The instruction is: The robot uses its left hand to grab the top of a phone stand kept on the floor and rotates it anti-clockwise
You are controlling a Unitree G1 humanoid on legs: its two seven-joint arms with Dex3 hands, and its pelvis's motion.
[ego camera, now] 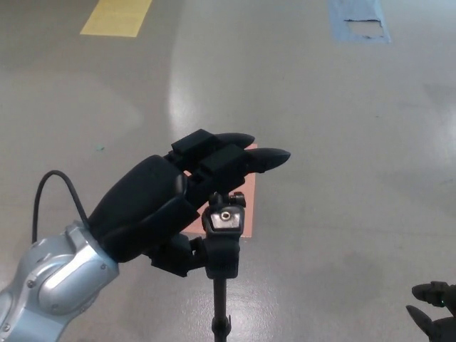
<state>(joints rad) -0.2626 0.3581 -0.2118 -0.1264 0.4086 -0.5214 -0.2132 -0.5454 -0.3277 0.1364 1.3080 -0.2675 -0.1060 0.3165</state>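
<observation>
A black left hand [160, 206] on a silver forearm [50, 285] beside a black phone stand [224, 246]. Grey floor [342, 142]: far yellow patch [117, 16], far blue patch [360, 20], salmon-pink square [239, 206].

On the floor [342, 128], the phone stand [224, 242] rises near the near edge, the left hand [167, 206] just left of its top, a flat mat [242, 214] behind it, and the right hand [434, 310] at the near right corner.
</observation>
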